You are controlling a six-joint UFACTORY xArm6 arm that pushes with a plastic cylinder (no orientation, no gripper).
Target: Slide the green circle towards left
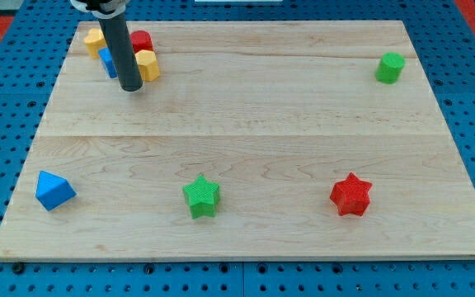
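The green circle (390, 68) is a short green cylinder near the view's top right of the wooden board (246, 140). My tip (131, 87) is at the end of the dark rod at the view's top left, far to the left of the green circle. The tip stands just below a cluster of blocks: a yellow block (96, 38), a red block (142, 40), a blue block (107, 62) partly hidden behind the rod, and a yellow block (148, 65) close to the rod's right side.
A blue block (54, 190) lies at the view's bottom left. A green star (201, 196) sits at the bottom centre and a red star (351, 195) at the bottom right. Blue pegboard surrounds the board.
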